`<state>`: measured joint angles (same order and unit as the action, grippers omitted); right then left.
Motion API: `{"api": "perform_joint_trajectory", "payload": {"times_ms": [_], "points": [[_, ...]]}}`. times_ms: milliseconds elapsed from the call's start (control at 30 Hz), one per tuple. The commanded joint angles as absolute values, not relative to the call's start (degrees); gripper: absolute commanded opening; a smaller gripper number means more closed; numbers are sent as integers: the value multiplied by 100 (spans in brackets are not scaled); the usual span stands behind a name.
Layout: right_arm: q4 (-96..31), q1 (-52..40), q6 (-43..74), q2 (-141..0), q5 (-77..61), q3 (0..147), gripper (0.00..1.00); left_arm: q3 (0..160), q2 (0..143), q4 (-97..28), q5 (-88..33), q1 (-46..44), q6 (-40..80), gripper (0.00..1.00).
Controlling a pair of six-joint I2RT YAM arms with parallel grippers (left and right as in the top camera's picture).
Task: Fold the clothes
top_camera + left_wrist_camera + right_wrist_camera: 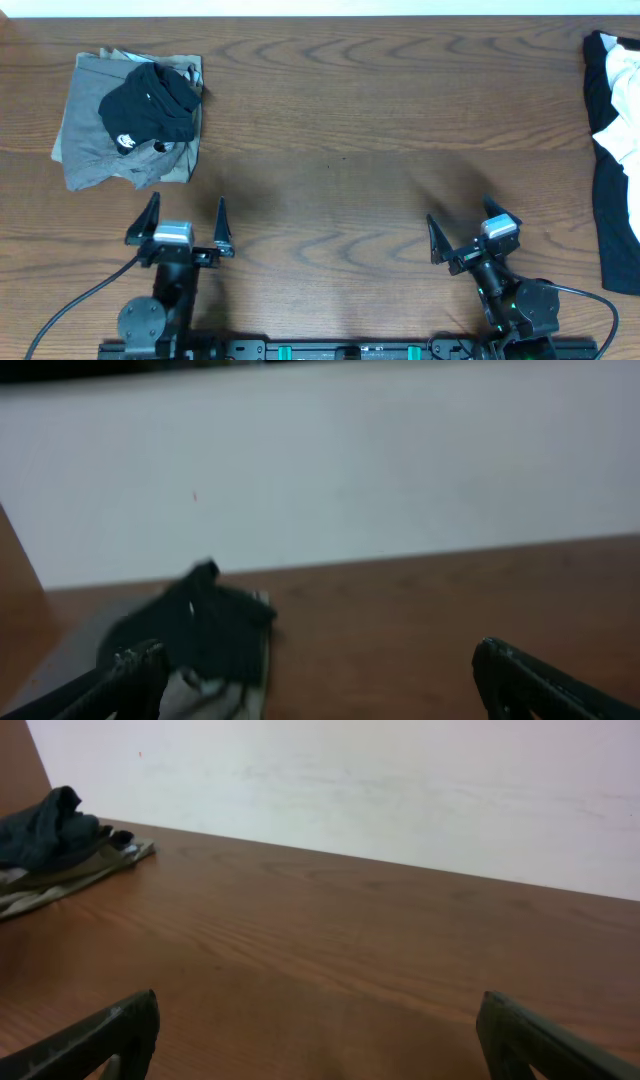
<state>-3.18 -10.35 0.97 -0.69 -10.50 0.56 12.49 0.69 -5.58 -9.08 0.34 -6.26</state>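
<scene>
t-shirt [155, 102] atop shorts [90, 150] beyond left claw [188, 200]; it and right claw [459, 210] gape empty.

Soft, even light is falling on the desk [340, 150] from above, casting only faint, smudged shadows. The left wrist view is coming through blurred, smearing the clothes [195, 635] at the desk's far edge, while the right wrist view is showing its grain crisply.

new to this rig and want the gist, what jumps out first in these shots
A crumpled black T-shirt lies heaped on grey shorts at the far left of the table, and black-and-white garments lie at the right edge. The left gripper and right gripper both stand open and empty near the front edge, touching no cloth.
</scene>
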Motion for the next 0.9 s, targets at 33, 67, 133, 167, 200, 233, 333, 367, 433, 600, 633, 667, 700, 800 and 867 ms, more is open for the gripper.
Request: {"api": "perform_joint_trajectory", "payload": {"times_ms": [33, 67, 133, 167, 200, 233, 333, 367, 433, 600, 633, 667, 700, 800, 867], "points": [[-318, -1017, 34, -34, -1059, 32, 99, 996, 12, -499, -985, 69, -679, 98], [-318, -1017, 34, -34, -1059, 32, 99, 934, 12, -497, -985, 69, -679, 98], [-318, -1017, 34, -34, -1059, 32, 99, 797, 12, -497, -985, 69, -679, 98], [-318, -1017, 34, -34, -1059, 32, 99, 725, 12, -497, -985, 69, -679, 98], [-318, -1017, 34, -34, -1059, 32, 99, 659, 12, -495, -985, 69, -679, 98], [-318, -1017, 34, -34, -1059, 32, 99, 602, 12, -489, -985, 69, -679, 98], [-318, -1017, 34, -34, -1059, 32, 99, 475, 12, -482, -987, 69, -676, 98], [-318, -1017, 34, -34, -1059, 32, 99, 445, 12, -482, -987, 69, -679, 98], [-318, -1017, 34, -34, -1059, 32, 99, 384, 12, -484, -985, 69, -676, 98], [-318, -1017, 34, -34, -1059, 32, 99, 169, 12, -484, -987, 69, -676, 98], [-318, -1017, 34, -34, -1059, 32, 99, 104, 12, -482, -987, 69, -676, 98], [-318, -1017, 34, -34, -1059, 32, 99, 62, 12, -392, -987, 69, -676, 98], [-318, -1017, 34, -34, -1059, 32, 99, 30, 12, -290, -987, 67, -676, 98], [-318, -1017, 34, -34, -1059, 32, 99, 23, 12, -290, -987, 67, -676, 98], [-318, -1017, 34, -34, -1059, 32, 99, 23, 12, -290, -987, 69, -676, 98]]}}
